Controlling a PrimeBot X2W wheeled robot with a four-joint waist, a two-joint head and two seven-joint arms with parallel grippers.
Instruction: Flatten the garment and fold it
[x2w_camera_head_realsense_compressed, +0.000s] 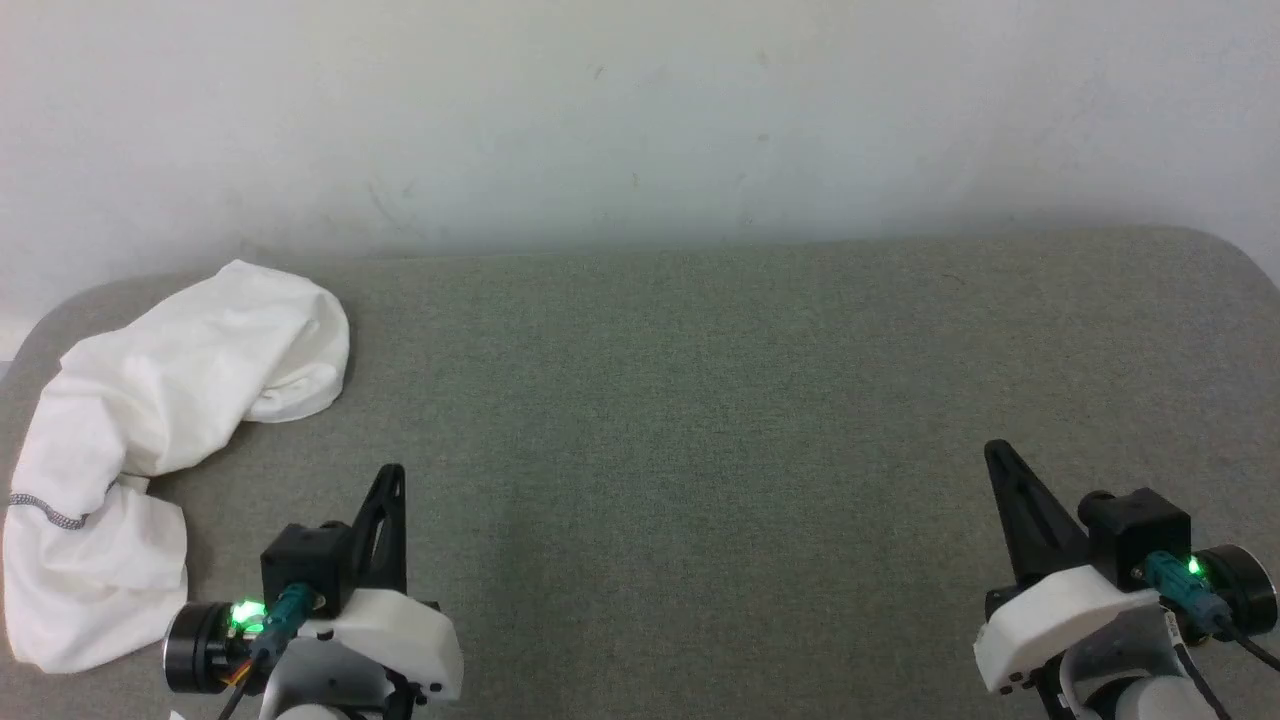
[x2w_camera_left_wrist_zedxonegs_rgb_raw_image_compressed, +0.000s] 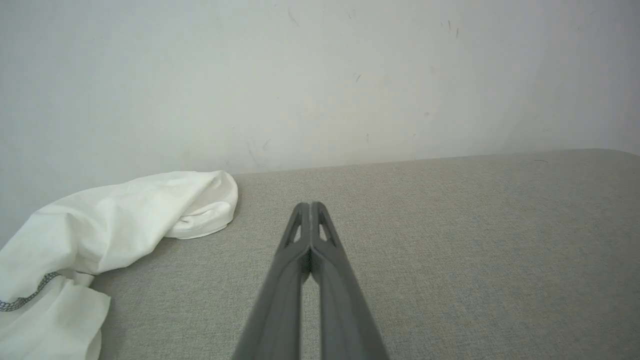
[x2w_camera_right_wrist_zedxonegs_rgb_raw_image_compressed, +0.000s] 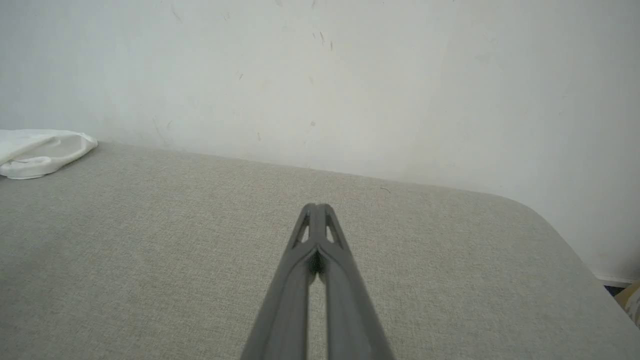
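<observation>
1. While both arms hover well above the grey pad (x2w_camera_head_realsense_compressed: 700, 400), the white garment (x2w_camera_head_realsense_compressed: 170, 400) lies bunched in a heap at the pad's far-left corner, close to the pale wall (x2w_camera_head_realsense_compressed: 640, 120).
2. The heap curves from a rounded end near the wall down along the pad's left edge toward the robot. A grey zigzag seam (x2w_camera_head_realsense_compressed: 45, 512) shows on the nearer part.
3. The left gripper (x2w_camera_head_realsense_compressed: 393, 472) sits at the lower left of the head view, near the garment's nearer folds but not touching them. Its two dark fingers are pressed together with nothing between them.
4. The right gripper (x2w_camera_head_realsense_compressed: 993, 450) sits at the lower right, well apart from the garment. Its fingers are likewise together and empty.
5. In the left wrist view, the closed fingers point over bare pad toward the wall, with the garment off to their left.
6. In the right wrist view, the garment's rounded end lies at the far left by the wall, well away from the joined fingertips, and the pad's rounded corner is on the right.
7. A green light glows on each wrist.
</observation>
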